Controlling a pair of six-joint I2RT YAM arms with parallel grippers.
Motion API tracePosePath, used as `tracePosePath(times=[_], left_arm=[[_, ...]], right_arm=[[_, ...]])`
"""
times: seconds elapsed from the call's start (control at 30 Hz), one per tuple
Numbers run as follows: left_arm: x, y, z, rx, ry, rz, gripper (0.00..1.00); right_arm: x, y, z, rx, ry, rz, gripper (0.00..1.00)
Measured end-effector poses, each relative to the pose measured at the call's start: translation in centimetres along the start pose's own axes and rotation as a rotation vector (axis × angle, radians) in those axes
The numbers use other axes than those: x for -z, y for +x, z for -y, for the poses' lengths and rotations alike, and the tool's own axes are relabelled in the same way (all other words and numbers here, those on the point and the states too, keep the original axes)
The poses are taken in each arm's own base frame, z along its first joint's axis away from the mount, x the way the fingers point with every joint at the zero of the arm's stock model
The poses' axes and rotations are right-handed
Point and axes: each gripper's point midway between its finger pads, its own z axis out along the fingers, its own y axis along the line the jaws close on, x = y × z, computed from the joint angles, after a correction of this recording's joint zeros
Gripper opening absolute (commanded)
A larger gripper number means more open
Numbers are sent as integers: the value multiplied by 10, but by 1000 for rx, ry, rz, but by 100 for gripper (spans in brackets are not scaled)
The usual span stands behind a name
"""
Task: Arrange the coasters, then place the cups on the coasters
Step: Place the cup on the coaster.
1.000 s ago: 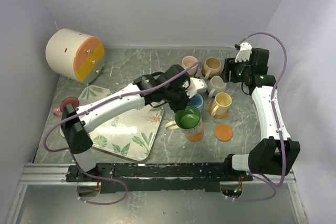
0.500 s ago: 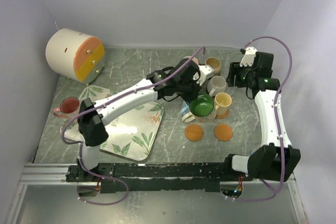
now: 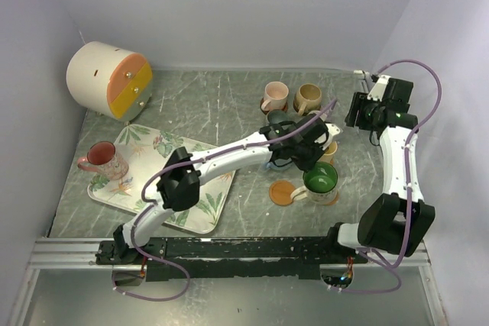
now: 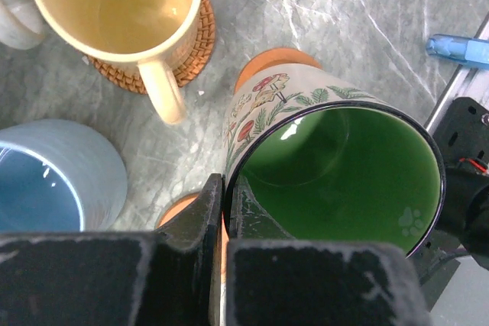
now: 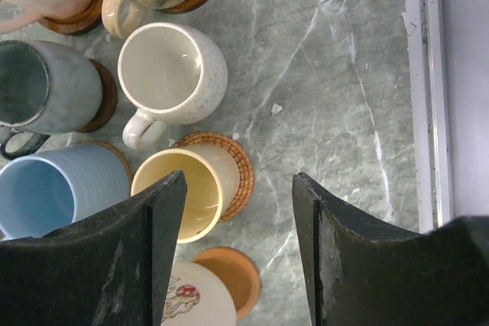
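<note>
My left gripper is shut on the rim of the green cup, one finger inside and one outside. The cup hangs over an orange coaster; whether it rests on it I cannot tell. A second orange coaster lies bare to its left. The yellow cup stands on a woven coaster. The light blue, grey, cream, pink and tan cups stand grouped, all but the cream one on dark coasters. My right gripper hovers open above them, holding nothing.
A leaf-print tray at the left carries the red cup. A big white-and-orange cylinder stands at the back left. The side wall is close behind the right arm. A metal rail runs along the near edge.
The left arm has carried the green cup to the right, off the left orange coaster and over the right one. The right arm has moved to the right and slightly to the front.
</note>
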Motion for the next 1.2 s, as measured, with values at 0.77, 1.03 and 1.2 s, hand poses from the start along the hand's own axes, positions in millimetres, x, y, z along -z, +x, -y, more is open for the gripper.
tracePosePath(times=[0.77, 1.03, 1.2], left_arm=[[-37, 1, 7, 15, 1, -10, 7], [-40, 4, 7, 16, 1, -17, 10], [-41, 5, 7, 16, 5, -19, 15]], right_arm=[[9, 5, -3, -1, -15, 26, 57], [9, 6, -4, -3, -22, 29, 57], [12, 4, -4, -2, -26, 40, 57]])
